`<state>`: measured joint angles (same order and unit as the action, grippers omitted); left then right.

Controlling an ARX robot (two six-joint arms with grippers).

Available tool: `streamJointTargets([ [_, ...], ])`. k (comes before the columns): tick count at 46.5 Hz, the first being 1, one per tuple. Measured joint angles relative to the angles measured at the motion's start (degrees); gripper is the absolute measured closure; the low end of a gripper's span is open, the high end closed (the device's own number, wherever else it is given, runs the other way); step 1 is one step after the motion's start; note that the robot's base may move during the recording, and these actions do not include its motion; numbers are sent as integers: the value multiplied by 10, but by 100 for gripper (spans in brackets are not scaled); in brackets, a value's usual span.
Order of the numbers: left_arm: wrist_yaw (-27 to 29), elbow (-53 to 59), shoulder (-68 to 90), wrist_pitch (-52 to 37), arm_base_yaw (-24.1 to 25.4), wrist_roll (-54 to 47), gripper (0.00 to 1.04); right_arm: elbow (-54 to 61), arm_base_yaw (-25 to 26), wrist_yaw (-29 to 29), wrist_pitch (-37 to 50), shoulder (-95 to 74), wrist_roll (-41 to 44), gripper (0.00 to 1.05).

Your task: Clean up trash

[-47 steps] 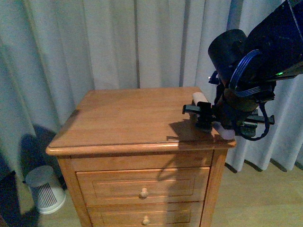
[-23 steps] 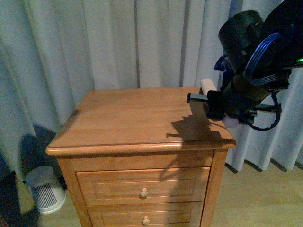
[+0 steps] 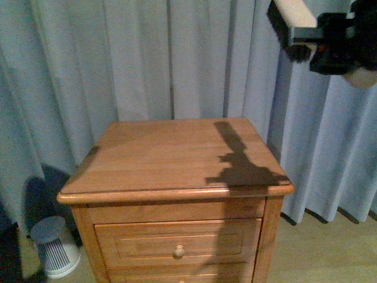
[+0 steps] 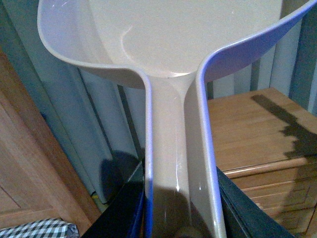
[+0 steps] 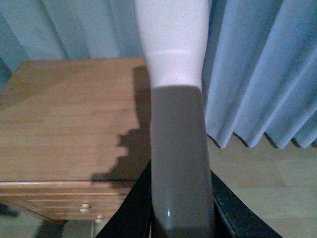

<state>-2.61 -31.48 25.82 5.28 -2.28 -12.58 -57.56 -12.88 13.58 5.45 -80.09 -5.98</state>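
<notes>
No trash shows in any view. The wooden nightstand's top (image 3: 171,156) is bare except for an arm's shadow. High at the front view's top right, my right gripper (image 3: 333,44) is shut on the brush (image 3: 291,12), well above the nightstand. In the right wrist view the brush's pale handle (image 5: 173,44) runs out from between the jaws of the right gripper (image 5: 181,198), over the nightstand's right edge (image 5: 64,114). My left gripper (image 4: 181,198) is shut on the handle of the beige dustpan (image 4: 168,34). What shows of its scoop looks empty. The left arm is outside the front view.
Grey curtains (image 3: 147,59) hang behind and to the right of the nightstand. A small white ribbed appliance (image 3: 56,247) stands on the floor at its left. Wooden furniture (image 4: 25,163) and a checkered cloth (image 4: 34,229) lie near the left gripper. Wood floor (image 5: 267,183) shows to the right.
My right gripper has risen with the brush from the nightstand's front right corner to high above it. Only its shadow is left on the top.
</notes>
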Motion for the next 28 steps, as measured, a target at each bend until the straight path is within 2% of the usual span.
streamJointTargets([
  [11, 0, 0, 0, 0, 0, 0, 77, 105, 2, 29, 2, 172, 34, 84],
  [28, 0, 0, 0, 0, 0, 0, 77, 208, -5, 88, -66, 407, 54, 84],
])
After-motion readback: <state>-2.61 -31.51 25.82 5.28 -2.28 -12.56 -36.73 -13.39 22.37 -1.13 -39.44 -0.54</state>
